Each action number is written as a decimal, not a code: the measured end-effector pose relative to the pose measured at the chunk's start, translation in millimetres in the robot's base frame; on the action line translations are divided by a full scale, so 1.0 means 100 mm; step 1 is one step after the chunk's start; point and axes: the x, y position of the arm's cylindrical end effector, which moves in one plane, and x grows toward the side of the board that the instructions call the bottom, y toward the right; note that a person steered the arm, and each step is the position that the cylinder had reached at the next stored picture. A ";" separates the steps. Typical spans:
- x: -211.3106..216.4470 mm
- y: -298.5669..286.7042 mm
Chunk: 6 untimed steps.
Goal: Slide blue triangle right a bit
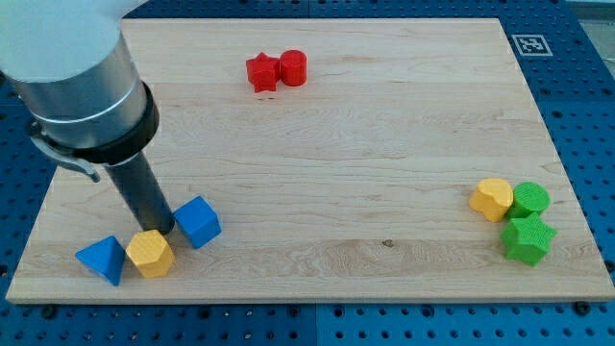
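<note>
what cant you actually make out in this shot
- Camera view: my tip ends behind the yellow block, so whether it touches that block or the blue cube cannot be told.
- Camera view: the rod covers the gap between the blue triangle and the blue cube.
- Camera view: the arm's upper part is cut off by the view's top and left edges.
- Camera view: the marker at the view's top right is too small to read.

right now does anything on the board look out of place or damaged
Nothing stands out. The blocks sit intact in three tidy clusters on the board, and my tip rests between the yellow block and the blue cube.
</note>
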 end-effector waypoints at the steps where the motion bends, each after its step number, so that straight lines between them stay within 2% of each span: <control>1: 0.00 -0.30; 3: 0.02 -0.64; 4: 0.17 -1.01; 6: 0.65 -0.98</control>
